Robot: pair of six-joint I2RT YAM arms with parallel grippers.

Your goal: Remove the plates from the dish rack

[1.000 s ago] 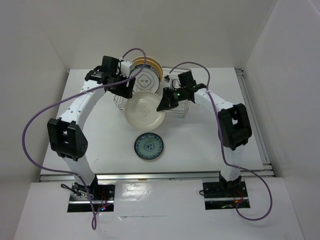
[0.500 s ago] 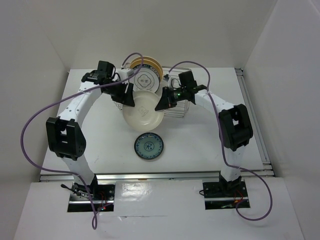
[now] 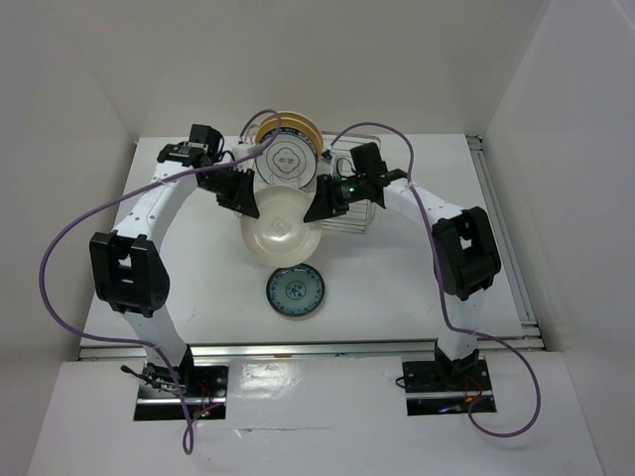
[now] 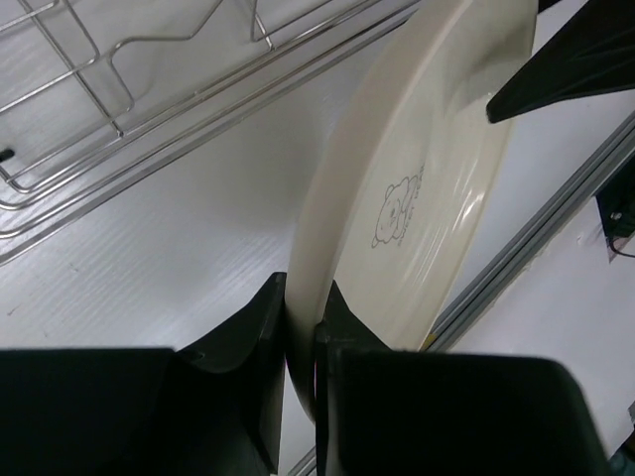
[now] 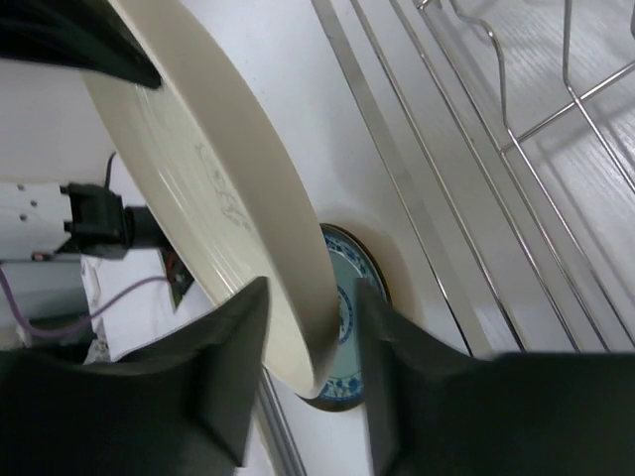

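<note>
Cream plate (image 3: 282, 226) tilted above the desk (image 3: 179, 288), left tool (image 4: 303, 332) clamped on its rim, right tool (image 5: 311, 302) straddling the opposite rim, grip unclear, rack (image 3: 357, 216) just behind, blue plate (image 3: 295, 292) nearer.

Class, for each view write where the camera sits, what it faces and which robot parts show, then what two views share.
Top external: above and behind left arm and right arm, both shown, looking down on dish rack and cream plate.
Left wrist: on that wrist, facing along the left fingers pinching the plate's rim.
Right wrist: likewise, right fingers straddling the rim.
Shared: the cream plate.
</note>
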